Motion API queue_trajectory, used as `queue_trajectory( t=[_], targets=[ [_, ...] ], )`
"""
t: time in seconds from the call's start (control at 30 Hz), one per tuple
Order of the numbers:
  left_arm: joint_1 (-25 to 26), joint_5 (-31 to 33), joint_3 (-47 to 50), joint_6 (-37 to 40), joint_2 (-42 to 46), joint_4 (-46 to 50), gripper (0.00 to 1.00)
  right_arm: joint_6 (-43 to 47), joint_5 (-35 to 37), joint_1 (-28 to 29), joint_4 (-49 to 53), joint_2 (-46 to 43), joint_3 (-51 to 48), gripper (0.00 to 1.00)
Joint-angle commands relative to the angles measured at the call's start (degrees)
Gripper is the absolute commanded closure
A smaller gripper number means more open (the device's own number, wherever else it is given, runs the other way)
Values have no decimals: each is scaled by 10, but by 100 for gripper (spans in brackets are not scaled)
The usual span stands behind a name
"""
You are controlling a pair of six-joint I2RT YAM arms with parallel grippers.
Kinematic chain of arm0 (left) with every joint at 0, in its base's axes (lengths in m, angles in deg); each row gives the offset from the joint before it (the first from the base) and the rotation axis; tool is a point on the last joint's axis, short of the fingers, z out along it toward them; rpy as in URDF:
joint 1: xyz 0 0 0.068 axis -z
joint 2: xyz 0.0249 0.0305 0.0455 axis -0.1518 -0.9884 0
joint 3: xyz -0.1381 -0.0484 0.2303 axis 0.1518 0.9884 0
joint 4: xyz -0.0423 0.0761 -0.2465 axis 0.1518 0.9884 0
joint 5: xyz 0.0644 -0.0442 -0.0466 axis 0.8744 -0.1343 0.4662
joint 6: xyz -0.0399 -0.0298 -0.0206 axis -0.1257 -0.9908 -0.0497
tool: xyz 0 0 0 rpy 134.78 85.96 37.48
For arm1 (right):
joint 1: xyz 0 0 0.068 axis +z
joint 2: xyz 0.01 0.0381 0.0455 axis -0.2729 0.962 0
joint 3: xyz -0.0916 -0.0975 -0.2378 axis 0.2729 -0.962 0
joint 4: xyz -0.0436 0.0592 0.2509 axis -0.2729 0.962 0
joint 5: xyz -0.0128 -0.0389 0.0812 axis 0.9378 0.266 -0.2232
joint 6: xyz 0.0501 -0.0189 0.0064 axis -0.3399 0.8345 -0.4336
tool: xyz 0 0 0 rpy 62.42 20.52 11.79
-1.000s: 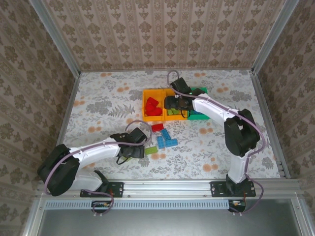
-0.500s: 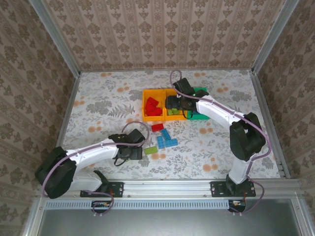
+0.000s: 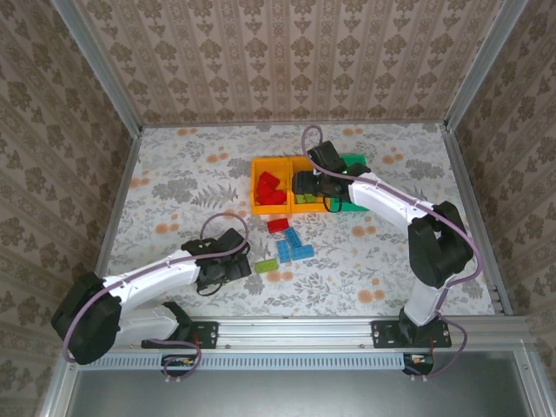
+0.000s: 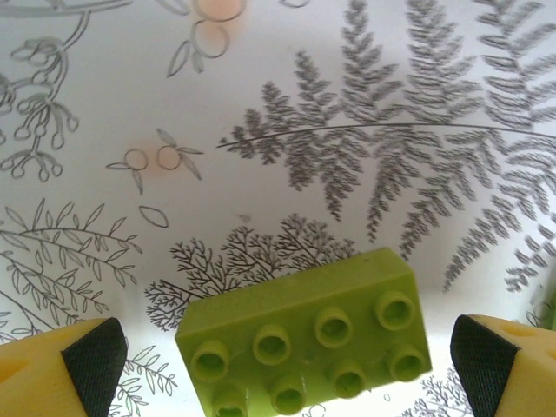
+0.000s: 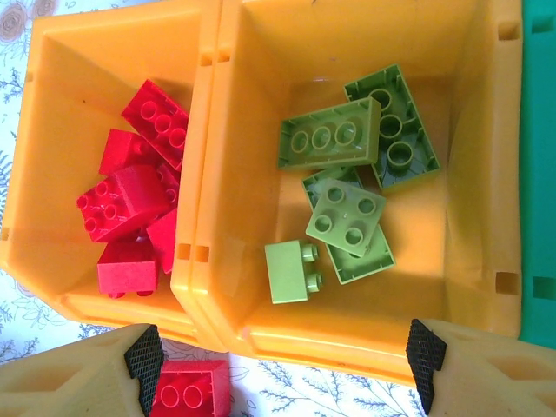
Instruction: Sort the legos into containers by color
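Legos, small studded plastic bricks in red, blue and lime green, are partly binned and partly loose on the white floral-print tabletop (image 3: 174,191). The left orange-yellow rectangular plastic bin (image 5: 52,52) holds a pile of red bricks (image 5: 122,200). The middle orange-yellow plastic bin (image 5: 261,174) stands wall to wall with it and holds several lime green bricks (image 5: 330,139), some lying over one another. The green plastic bin (image 5: 539,174) sits against the middle bin's other side; its contents cannot be told. In the top view the loose cluster lies on the near side of the bins. One loose red brick (image 3: 278,225) is closest to the bins, three blue bricks (image 3: 293,237) lie close together just beyond it, and two loose lime green bricks are nearest the arm bases. One of these lies flat, studs up. The left gripper (image 4: 282,358) is low over it with its jaws spread wide. Its yellow fingers with black pads (image 4: 87,360) stand one on each side of the brick, with a clear gap on both sides, so it is not touching or gripping. The right gripper (image 5: 285,354) hangs over the near wall of the middle bin, jaws moderately apart with nothing between them. In the right wrist view the loose red brick sits on the tabletop just outside the left bin's near wall, beside one finger.
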Motion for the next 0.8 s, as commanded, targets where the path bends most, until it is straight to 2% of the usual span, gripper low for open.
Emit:
queue_trajectory(
  t=[0.0, 0.2, 0.63, 0.77],
  targets=[
    [-11, -17, 19, -64, 20, -9, 0, 3, -14, 3, -19, -21, -13, 22],
    [-29, -32, 34, -76, 26, -26, 5, 5, -17, 2, -28, -24, -22, 22],
    [-34, -57, 21, -57, -27, -70, 12, 2, -10, -7, -31, -46, -50, 22],
    [-34, -50, 24, -56, -20, -67, 19, 2, -10, -9, -29, -51, -52, 21]
  ],
)
